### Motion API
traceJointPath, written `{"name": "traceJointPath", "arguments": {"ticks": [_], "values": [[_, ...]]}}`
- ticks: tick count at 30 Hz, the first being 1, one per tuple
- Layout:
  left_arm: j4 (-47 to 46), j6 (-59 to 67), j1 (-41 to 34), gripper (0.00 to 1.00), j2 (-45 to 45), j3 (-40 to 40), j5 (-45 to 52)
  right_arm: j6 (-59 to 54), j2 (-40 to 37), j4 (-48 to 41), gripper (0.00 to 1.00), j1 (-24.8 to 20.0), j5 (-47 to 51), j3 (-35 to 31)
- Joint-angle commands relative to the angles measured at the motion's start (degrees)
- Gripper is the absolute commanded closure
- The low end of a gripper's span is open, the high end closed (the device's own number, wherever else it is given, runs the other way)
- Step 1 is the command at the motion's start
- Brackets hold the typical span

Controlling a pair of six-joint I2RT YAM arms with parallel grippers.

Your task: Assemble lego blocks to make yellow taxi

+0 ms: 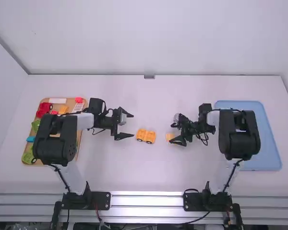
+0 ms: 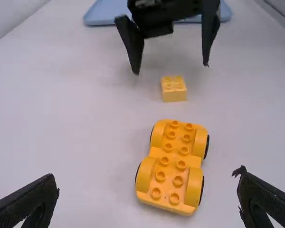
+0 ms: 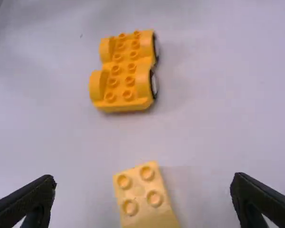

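The orange-yellow wheeled base (image 1: 146,136) stands upright on its wheels mid-table, its studs bare in the left wrist view (image 2: 169,168) and the right wrist view (image 3: 123,71). My left gripper (image 1: 129,125) is open to the left of the base; its fingers are wide apart in the left wrist view (image 2: 147,190). A pale yellow block (image 1: 170,137) with studs on top lies on the table right of the base, apart from it. My right gripper (image 1: 175,132) is open above this block, which appears between its fingertips (image 3: 142,190) in the right wrist view (image 3: 143,197).
At the far left a wooden tray (image 1: 78,143) holds several coloured pieces, partly hidden by the left arm. A blue tray (image 1: 271,163) lies at the far right, beneath and beside the right arm.
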Motion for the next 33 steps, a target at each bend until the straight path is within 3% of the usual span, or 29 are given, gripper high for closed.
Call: {"name": "traceJointPath", "arguments": {"ticks": [1, 3, 11, 13, 18, 23, 25, 30, 33], "values": [[-0.1, 1.6, -1.6, 0.01, 0.5, -0.4, 3.3, -10.5, 2.8, -1.2, 0.11, -0.3, -2.4, 1.2], [-0.1, 1.6, -2.9, 0.01, 0.5, -0.4, 3.1, -12.2, 5.4, -1.7, 0.22, -0.4, -2.3, 2.2], [1.3, 1.0, -6.2, 0.01, 0.5, -0.4, 3.0, -14.8, 8.4, 0.5, 0.4, -0.4, -2.2, 2.3], [1.4, 0.9, -7.5, 0.01, 0.5, -0.4, 0.5, -18.6, 8.8, -0.2, 0.51, -0.4, -2.4, 2.2], [0.8, -1.4, -8.9, 0.01, 0.7, -0.4, -3.9, -18.1, 8.8, 0.4, 0.66, -0.2, -2.4, 2.2], [1.8, -1.4, -10.0, 0.01, 2.6, -0.4, -6.7, -18.5, 8.8, 0.3, 0.69, 0.8, -3.0, 2.4], [3.3, -1.3, -9.8, 0.01, 4.5, -0.4, -7.1, -18.0, 8.7, -1.9, 0.7, 0.7, -5.1, 3.8], [6.7, -0.5, -10.3, 0.01, 7.7, -0.4, -5.7, -26.9, 6.4, -21.2, 0.74, 1.2, -6.8, 10.8], [7.0, -0.5, -10.9, 0.01, 7.7, -0.4, -8.0, -30.7, 6.2, -27.1, 0.76, 2.9, -7.0, 14.0]]}}
